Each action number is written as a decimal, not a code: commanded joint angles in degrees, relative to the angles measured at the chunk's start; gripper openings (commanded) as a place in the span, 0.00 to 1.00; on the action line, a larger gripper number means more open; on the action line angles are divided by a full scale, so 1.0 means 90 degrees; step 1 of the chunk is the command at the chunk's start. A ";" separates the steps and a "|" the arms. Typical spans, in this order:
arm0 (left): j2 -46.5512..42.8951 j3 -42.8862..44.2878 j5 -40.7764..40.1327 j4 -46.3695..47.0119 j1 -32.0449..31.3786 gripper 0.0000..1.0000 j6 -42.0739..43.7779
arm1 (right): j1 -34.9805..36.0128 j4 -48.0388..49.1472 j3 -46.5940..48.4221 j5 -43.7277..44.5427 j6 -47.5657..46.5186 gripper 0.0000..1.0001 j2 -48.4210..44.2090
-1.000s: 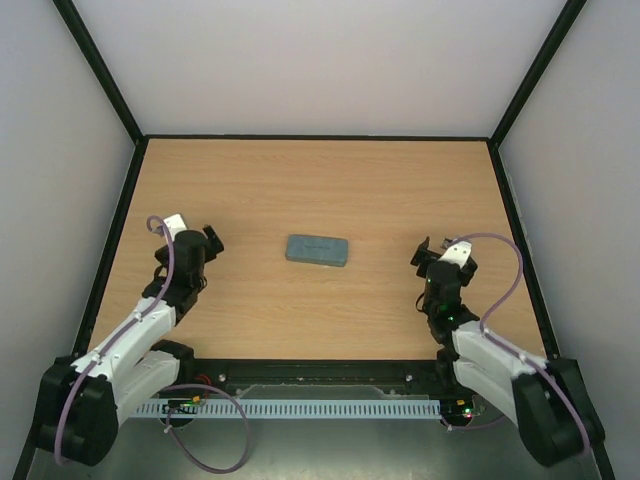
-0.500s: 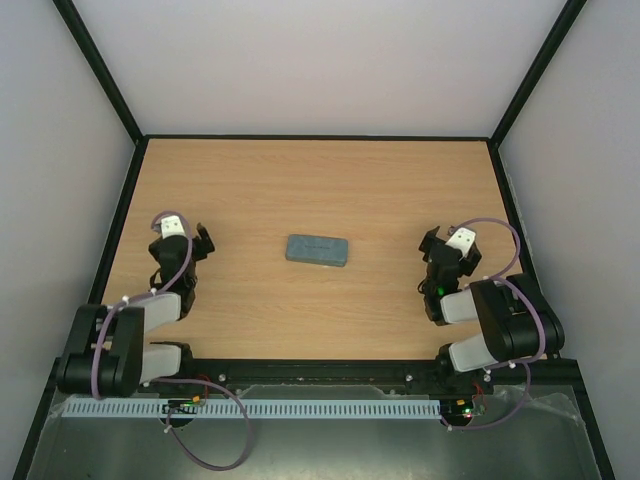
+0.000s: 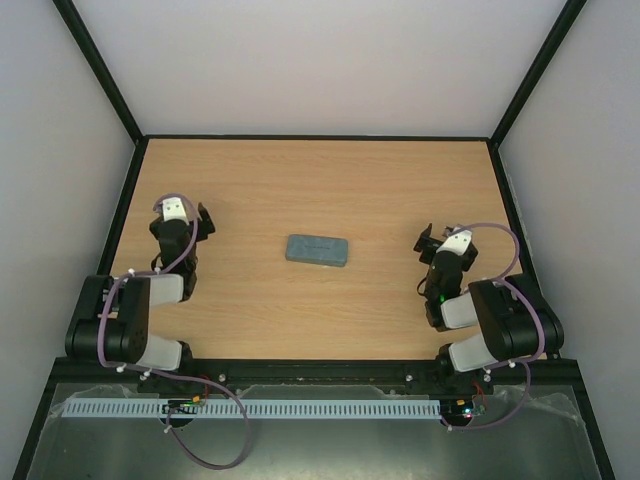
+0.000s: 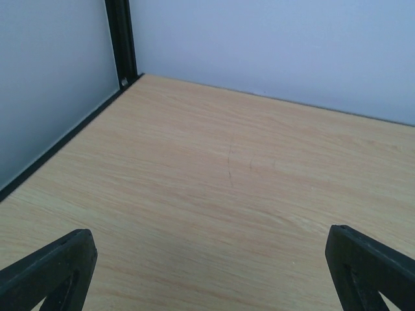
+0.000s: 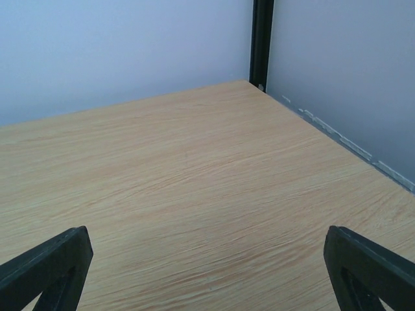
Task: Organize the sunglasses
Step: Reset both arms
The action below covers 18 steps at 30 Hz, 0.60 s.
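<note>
Item: sunglasses. I am not seeing them in any view and am judging them to be inside the shut case (image 3: 317,250), mid-frame on the desk (image 3: 320,180). Left gripper (image 3: 196,222) and right gripper (image 3: 432,243): both hanging released, grasping nothing. Step: closing out, with only parking the arms remaining.

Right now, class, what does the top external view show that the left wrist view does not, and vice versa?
Only the top view: the closed case mid-table, the left arm and right arm. Only the left wrist: the left gripper seen close, open wide. Both: the wooden table and its black corner post. Neither shows sunglasses.
</note>
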 commanded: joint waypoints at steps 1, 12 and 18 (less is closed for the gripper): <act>0.0405 -0.0238 0.0058 0.1365 0.0098 0.99 0.0338 | -0.0025 0.1030 -0.0319 -0.0241 -0.0169 0.99 0.0075; 0.0662 -0.0844 -0.0260 0.2669 -0.0050 0.99 0.0365 | -0.0215 0.0803 0.0084 -0.0608 -0.0120 0.99 0.0607; 0.0670 -0.0800 -0.0292 0.2578 -0.0058 1.00 0.0345 | -0.0216 0.0424 0.0169 -0.0578 -0.0070 0.98 0.0491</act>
